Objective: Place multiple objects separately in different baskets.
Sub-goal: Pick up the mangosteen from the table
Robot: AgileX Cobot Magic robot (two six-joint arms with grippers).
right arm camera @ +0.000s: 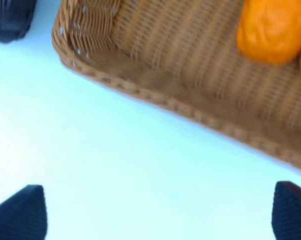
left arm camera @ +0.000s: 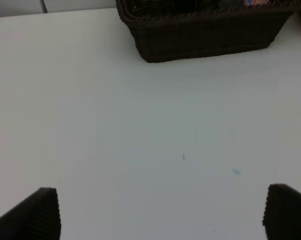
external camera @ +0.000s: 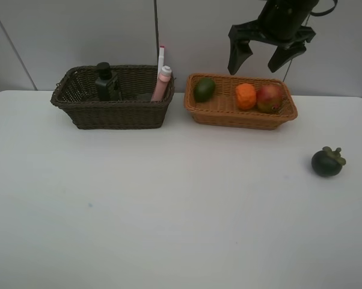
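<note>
The dark brown basket (external camera: 118,114) holds the dark green pump bottle (external camera: 104,81), the pink bottle (external camera: 163,84) and the white pink-capped marker (external camera: 161,57). The tan basket (external camera: 241,118) holds the green lime (external camera: 204,89), the orange (external camera: 245,96) and the mango (external camera: 269,98). The dark mangosteen (external camera: 327,161) lies on the table at the right. My right gripper (external camera: 253,67) is open and empty above the tan basket; its wrist view (right arm camera: 158,212) shows the tan basket's rim (right arm camera: 190,107) and the orange (right arm camera: 273,30). My left gripper (left arm camera: 160,215) is open and empty over bare table, short of the dark basket (left arm camera: 205,37). The black eraser block is hidden.
The white table (external camera: 169,205) runs to a grey wall behind the baskets. The two baskets stand side by side at the back with a narrow gap between them. A corner of the dark basket (right arm camera: 8,20) shows in the right wrist view.
</note>
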